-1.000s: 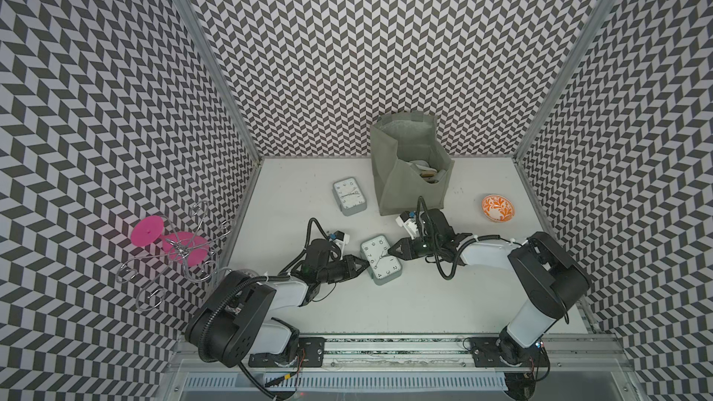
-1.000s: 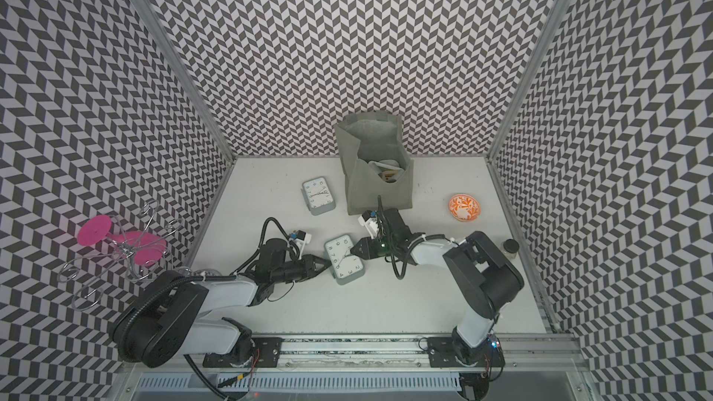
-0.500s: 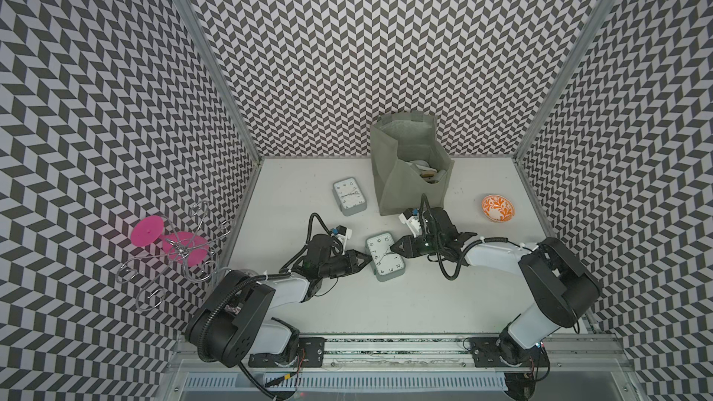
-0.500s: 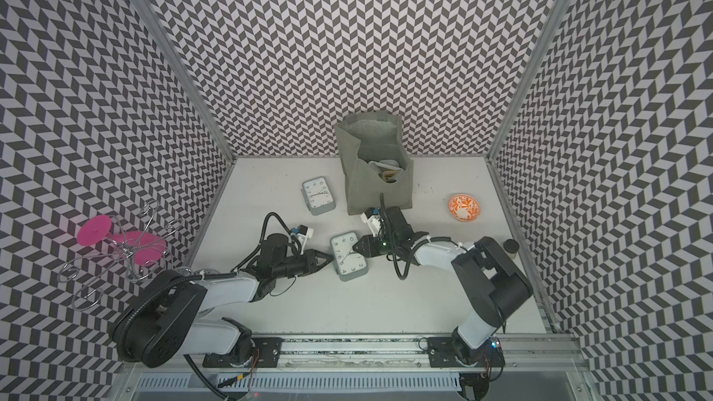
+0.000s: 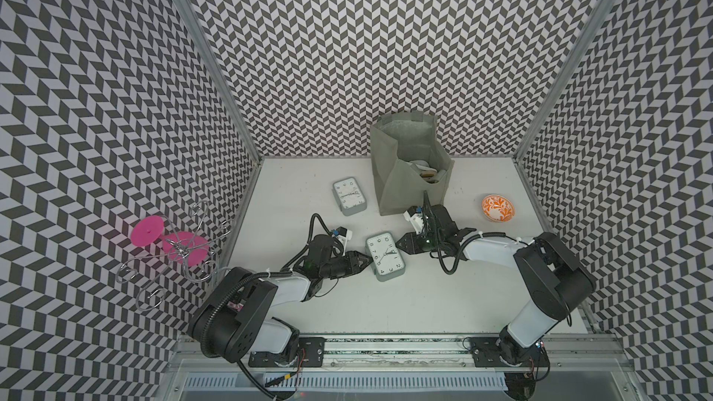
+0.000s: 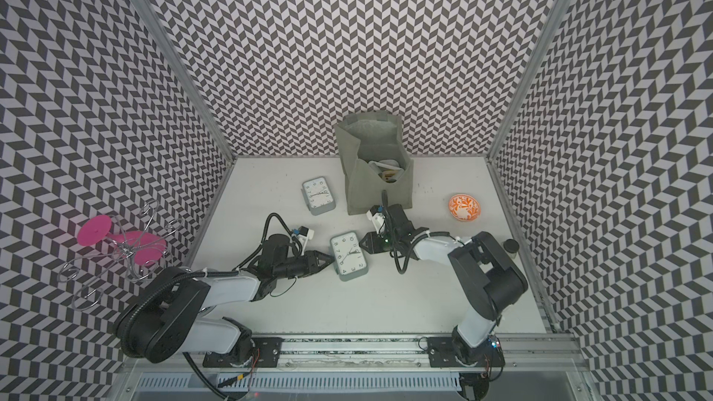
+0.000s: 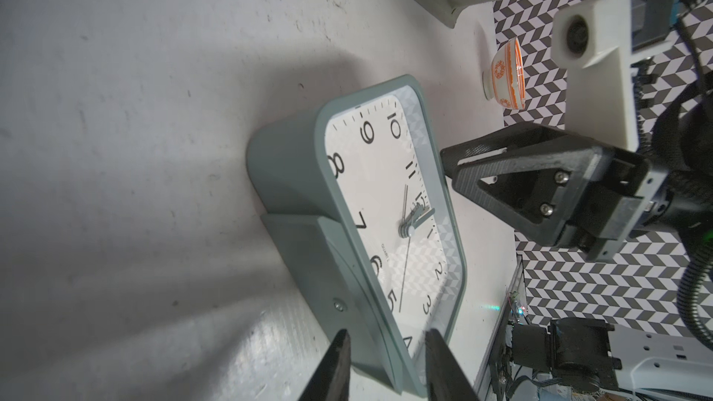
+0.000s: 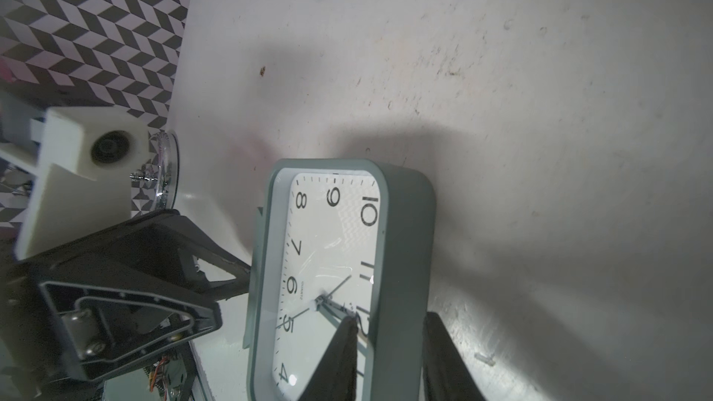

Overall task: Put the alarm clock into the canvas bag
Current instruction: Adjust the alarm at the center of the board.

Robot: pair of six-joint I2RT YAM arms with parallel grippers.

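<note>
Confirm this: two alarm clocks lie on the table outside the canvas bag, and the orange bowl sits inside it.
Wrong about the bowl. Both top views show the orange bowl standing on the table, right of the canvas bag, not inside it. The rest holds.

alarm clock (image 5: 386,260): matt grey-green plastic case, glossy clear cover over a white face
canvas bag (image 5: 409,194): matt grey-green woven cloth, paler lining
table (image 5: 443,295): smooth matt white top, scuffed and speckled
bowl (image 5: 498,208): glossy glazed ceramic, orange on white
wire stand (image 5: 181,252): shiny bare metal wire, smooth pink plastic discs (image 5: 146,235)
walls (image 5: 347,52): matt printed panels, dull metal corner posts (image 5: 214,71)
</note>
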